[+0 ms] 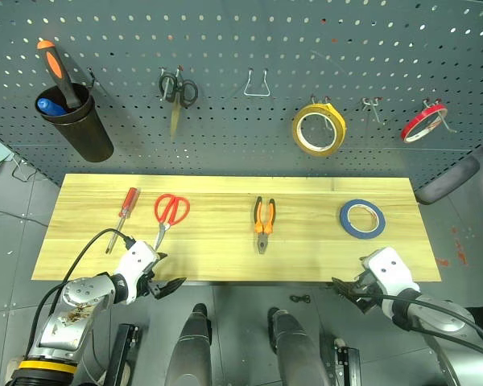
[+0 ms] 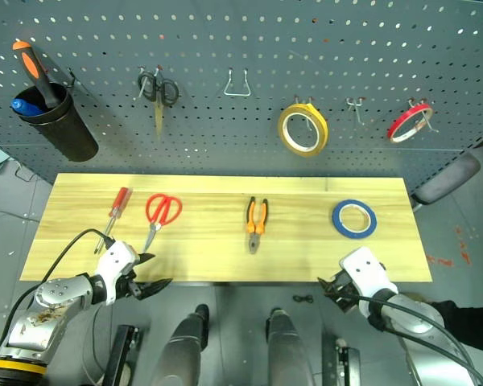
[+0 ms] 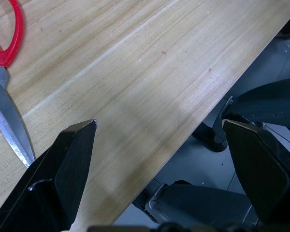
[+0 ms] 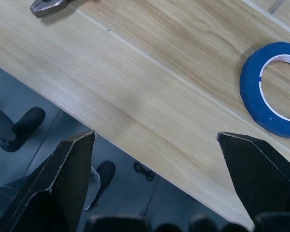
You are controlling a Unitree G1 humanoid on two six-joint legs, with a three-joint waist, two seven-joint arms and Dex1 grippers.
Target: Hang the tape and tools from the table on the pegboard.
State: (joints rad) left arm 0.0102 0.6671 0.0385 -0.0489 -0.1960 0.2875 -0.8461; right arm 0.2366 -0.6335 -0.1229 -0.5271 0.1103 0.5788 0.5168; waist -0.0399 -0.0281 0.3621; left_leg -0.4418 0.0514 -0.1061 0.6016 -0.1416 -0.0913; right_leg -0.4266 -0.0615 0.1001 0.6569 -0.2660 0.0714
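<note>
The left gripper (image 1: 163, 277) is seen with its two black fingers (image 3: 70, 169) spread wide and nothing between them, held over the near edge of the table (image 1: 225, 257), just short of the scissors (image 1: 169, 213), whose blades point toward it. The right gripper (image 1: 348, 291) is likewise spread wide and empty, its fingers (image 4: 67, 179) poised over the near edge of the table at the right end, near the blue tape (image 1: 363, 218) but apart from it. On the table, four items are laid in a row, well apart from one another: the screwdriver (image 1: 125, 206) furthest left, the red-handled scissors just beside it, the pliers (image 1: 263, 221) near the middle with jaws toward the near edge, and the blue tape lying flat toward the right end. None is touched by either gripper. Behind the table, the pegboard (image 1: 225, 72) is noted to carry a black cup (image 1: 84, 121) holding an orange-and-black-handled tool (image 1: 56, 68), small black-handled scissors (image 1: 177, 92), a bare wire hook (image 1: 258, 84), a yellow roll (image 1: 318, 129) and a red roll (image 1: 424, 122).
</note>
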